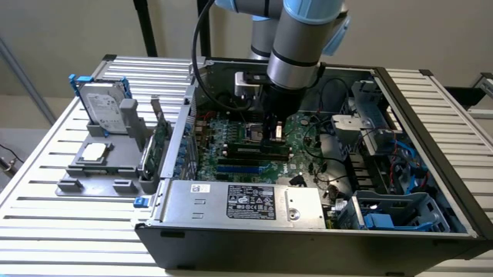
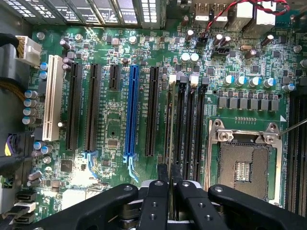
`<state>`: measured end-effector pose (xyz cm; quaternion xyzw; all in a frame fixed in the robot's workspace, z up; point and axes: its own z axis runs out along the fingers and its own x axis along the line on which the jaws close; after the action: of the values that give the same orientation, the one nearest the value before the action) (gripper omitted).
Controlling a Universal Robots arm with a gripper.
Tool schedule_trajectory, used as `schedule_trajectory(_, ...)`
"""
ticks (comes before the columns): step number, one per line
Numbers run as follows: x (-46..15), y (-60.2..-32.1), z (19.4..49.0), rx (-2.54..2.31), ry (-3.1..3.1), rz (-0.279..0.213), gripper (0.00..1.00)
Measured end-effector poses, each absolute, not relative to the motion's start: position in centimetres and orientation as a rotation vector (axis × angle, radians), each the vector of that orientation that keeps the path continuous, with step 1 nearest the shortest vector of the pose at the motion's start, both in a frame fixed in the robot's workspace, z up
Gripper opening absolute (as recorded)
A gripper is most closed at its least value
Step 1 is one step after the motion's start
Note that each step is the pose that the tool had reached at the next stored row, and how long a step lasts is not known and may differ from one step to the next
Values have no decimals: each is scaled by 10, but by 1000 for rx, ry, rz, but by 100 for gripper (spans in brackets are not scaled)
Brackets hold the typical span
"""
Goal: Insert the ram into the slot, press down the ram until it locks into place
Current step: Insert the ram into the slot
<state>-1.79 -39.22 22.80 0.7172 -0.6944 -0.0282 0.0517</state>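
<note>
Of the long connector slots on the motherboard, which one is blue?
The blue slot, which lies between a short black slot and a long black slot. The other long ones are black, apart from one white slot.

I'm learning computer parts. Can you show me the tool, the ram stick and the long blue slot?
tool (image 2: 169, 168): wrist view, midway between its fingertips, shut on the ram.
ram (image 2: 169, 129): wrist view, on its thin edge beyond the fingertips.
blue slot (image 2: 131, 110): wrist view, middle of its length.

Slatted metal table (image 1: 54, 234), open computer case (image 1: 308, 248), grey parts holder (image 1: 86, 171)
</note>
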Motion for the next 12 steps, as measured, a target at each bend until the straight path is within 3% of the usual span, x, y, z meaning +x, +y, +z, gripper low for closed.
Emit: schedule_trajectory(12, -18, -392, 225, 2181, -2111, -83, 13)
